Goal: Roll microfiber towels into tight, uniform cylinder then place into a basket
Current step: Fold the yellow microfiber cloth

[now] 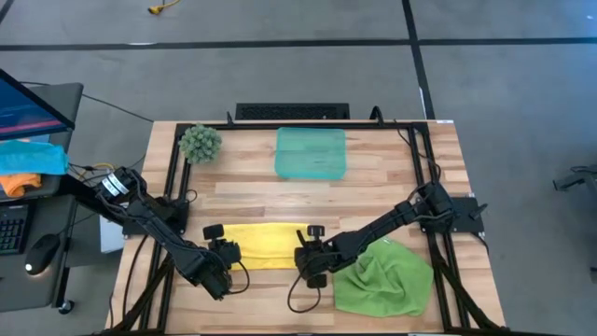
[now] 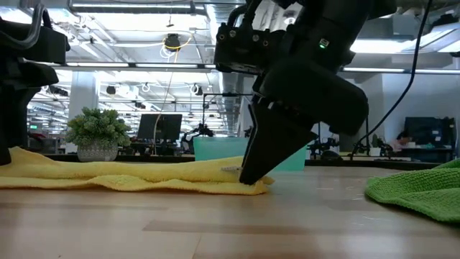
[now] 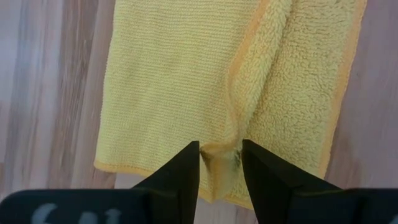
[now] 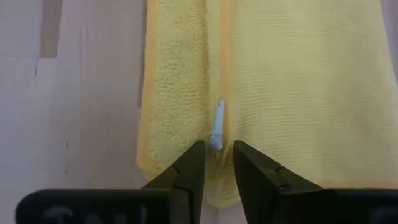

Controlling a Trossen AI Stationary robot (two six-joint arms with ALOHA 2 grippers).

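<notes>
yellow towel (image 1: 264, 245) flat on table, opposite ends between part-open left and right jaws

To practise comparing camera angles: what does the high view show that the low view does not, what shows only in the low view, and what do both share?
Only the high view shows both arms whole, the left end effector and right end effector at opposite ends of the yellow towel. Only the low view shows the room behind. Both show the yellow towel, green towel, basket and plant.
</notes>
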